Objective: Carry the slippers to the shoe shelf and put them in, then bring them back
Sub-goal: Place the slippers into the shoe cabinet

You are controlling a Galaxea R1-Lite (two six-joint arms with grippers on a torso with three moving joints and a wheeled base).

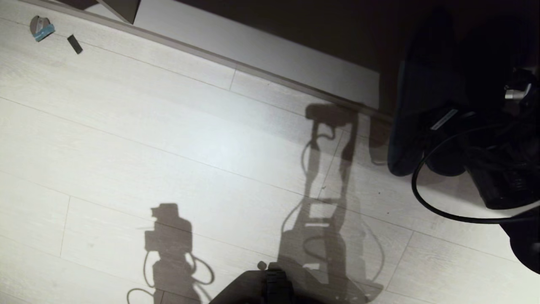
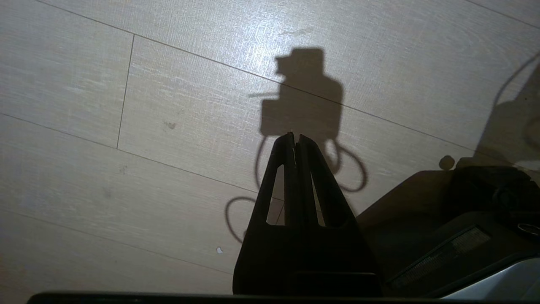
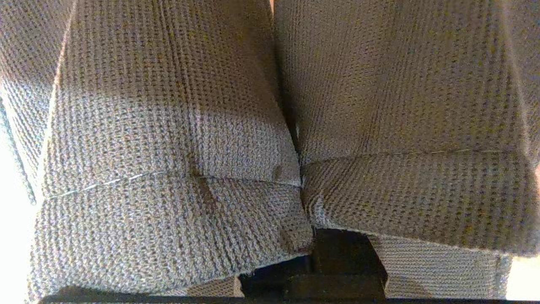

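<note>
While the head view shows the slippers (image 1: 411, 105) hanging dark at far right above the floor (image 1: 168, 126), carriage appears unfinished. Left end effector (image 2: 296, 137) idles, fingers together. Right end effector clamps both slippers (image 3: 168, 147).

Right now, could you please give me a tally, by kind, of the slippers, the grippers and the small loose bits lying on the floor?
Slippers: 2, side by side, the slippers clamped in the right gripper
Grippers: 2, that one and the left gripper, shut and empty above the floor
Small floor bits: 2, a blue-taped scrap and a small dark piece
Total: 6
</note>
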